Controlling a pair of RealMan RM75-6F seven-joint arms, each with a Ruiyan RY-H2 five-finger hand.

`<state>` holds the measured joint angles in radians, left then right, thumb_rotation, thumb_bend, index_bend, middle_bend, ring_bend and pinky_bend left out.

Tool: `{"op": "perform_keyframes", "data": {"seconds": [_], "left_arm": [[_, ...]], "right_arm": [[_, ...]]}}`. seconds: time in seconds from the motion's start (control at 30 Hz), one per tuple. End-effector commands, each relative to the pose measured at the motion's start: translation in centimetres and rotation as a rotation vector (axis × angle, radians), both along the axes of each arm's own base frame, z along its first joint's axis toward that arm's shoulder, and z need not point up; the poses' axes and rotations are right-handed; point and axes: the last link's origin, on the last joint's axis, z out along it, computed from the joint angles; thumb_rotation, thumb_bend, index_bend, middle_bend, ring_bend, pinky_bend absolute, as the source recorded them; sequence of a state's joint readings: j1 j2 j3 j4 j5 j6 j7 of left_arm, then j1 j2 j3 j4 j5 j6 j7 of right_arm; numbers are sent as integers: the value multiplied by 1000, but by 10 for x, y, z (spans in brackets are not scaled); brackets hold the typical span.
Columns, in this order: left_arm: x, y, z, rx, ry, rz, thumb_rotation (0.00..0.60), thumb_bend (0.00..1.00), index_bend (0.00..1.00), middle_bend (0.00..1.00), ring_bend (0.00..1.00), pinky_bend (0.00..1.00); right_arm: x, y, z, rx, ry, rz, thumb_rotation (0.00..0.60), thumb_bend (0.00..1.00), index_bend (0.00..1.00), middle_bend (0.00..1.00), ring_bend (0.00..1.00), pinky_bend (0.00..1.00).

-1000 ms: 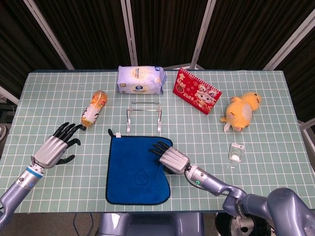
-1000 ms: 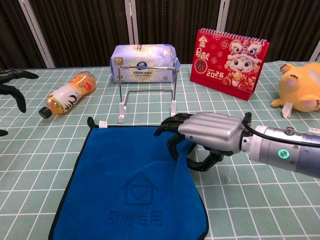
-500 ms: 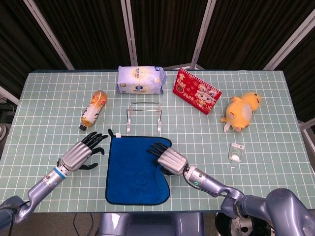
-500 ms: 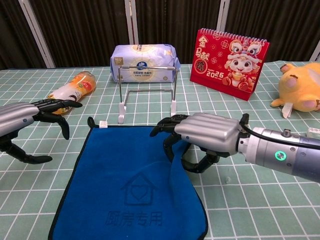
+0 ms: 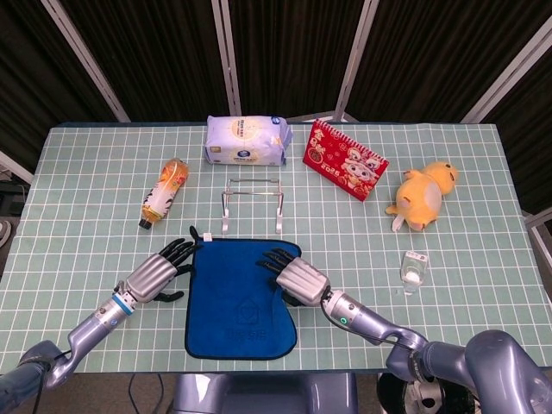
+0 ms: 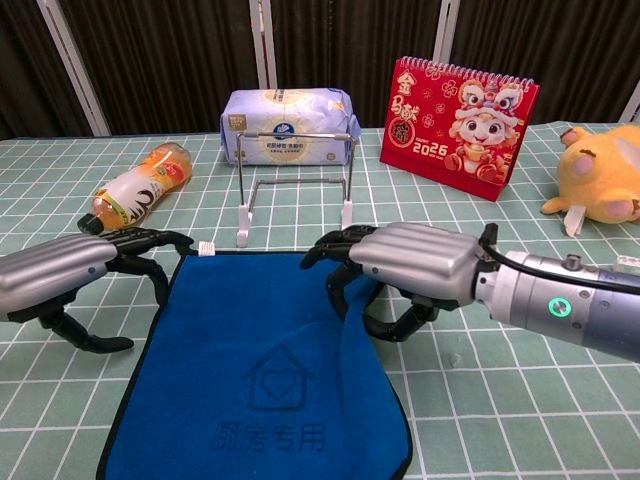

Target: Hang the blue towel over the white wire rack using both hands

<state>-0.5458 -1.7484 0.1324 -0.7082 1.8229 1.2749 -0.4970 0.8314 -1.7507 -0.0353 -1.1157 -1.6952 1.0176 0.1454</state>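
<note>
The blue towel (image 6: 255, 360) is lying flat just in front of the white wire rack (image 6: 295, 180), its far edge nearly touching the rack's feet. The right hand (image 6: 405, 270) is pinching the towel's right edge, which is bunching under its fingers; the left hand (image 6: 70, 275) is hovering beside the left edge, fingers spread, holding nothing. Lifting one-sided risks dragging the cloth askew or toppling the light rack. Behind the rack, the tissue pack (image 6: 287, 125) is crowding the drop side; the juice bottle (image 6: 135, 190) is lying well to its left.
</note>
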Motion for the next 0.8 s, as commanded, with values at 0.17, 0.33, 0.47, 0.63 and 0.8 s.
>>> {"op": "perform_keyframes", "data": {"seconds": [0.17,0.33,0.47,0.63,0.8], "left_arm": [[1,-1,-6,-11,7,9,600,259,414,0,0,0],[8,0,-12,-12,-2,0,600,259,414,0,0,0],[12,-1,-17,-17,8,-15,600,259,414,0,0,0],[17,-1,-22,-23,9,-23,600,313,413,0,0,0],[21,-1,-24,-26,2,-30,600,530,440,0,0,0]], "right_arm": [[-1,0,0,0,0,0,600,563,592,112,0,64],[-1,1,1,4,-5,-2,600,562,595,112,0,64],[0,1,2,8,-6,0,600,562,595,112,0,73],[0,1,3,8,-12,-2,600,566,597,112,0,85],[0,1,4,4,-13,-1,600,568,599,112,0,69]]}}
